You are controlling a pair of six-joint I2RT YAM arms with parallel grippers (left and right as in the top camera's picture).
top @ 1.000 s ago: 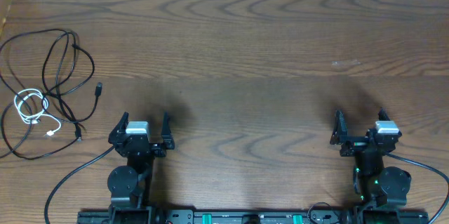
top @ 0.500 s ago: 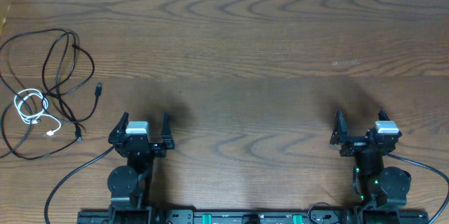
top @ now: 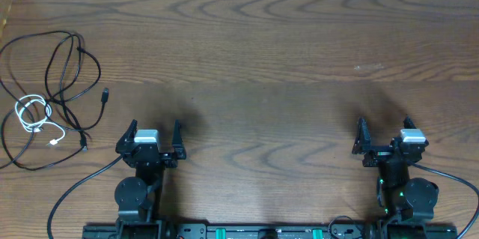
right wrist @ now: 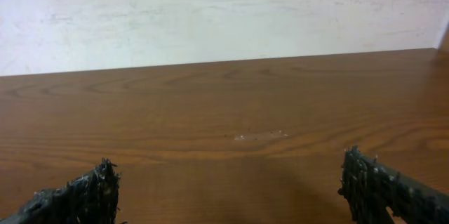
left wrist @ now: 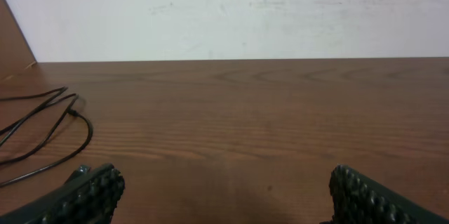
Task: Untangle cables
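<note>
A long thin black cord point(top: 73, 67) lies in loose loops at the table's far left, with a small plug end point(top: 105, 94). A short white cord point(top: 34, 113) is coiled among its loops, overlapping the black one. Part of the black cord also shows in the left wrist view point(left wrist: 66, 115). My left gripper point(top: 154, 129) is open and empty, to the right of the cords and nearer the front edge. My right gripper point(top: 383, 125) is open and empty on the right side, far from the cords.
The brown wooden table point(top: 269, 59) ends at a white wall along the back. A thicker black arm wire point(top: 75, 186) curves beside the left arm's base, and another point(top: 449, 177) by the right base.
</note>
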